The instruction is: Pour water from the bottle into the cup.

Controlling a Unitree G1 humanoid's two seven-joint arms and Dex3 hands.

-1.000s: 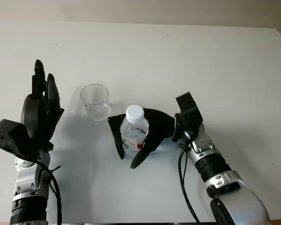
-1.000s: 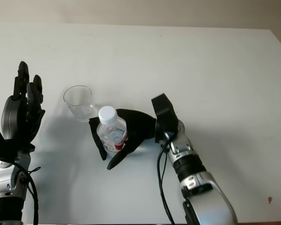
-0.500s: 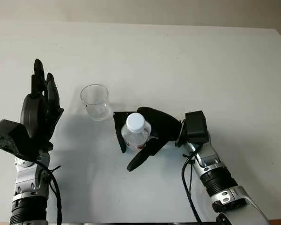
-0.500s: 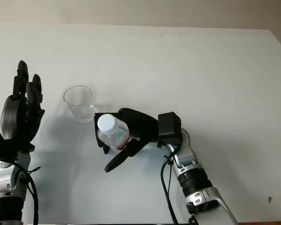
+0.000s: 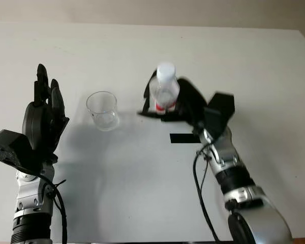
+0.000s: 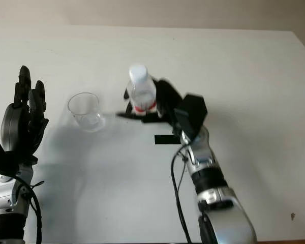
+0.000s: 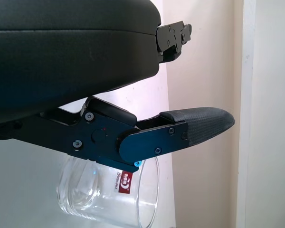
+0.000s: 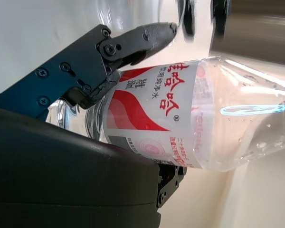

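Both arms are built alike — a silver metal forearm with black ribbed joint rings, ending in a black three-fingered hand. The left hand (image 5: 43,119) has a broad, smooth matte-black shell, with a boxy black camera block below it at the wrist. A thin black cable loops loosely beside each forearm. The right hand (image 5: 180,104) carries the same kind of angular black block at its wrist. Seen close, the fingers (image 7: 199,126) are flat blue-black links joined by small round screws — each tip is capped with a finely textured dark pad.
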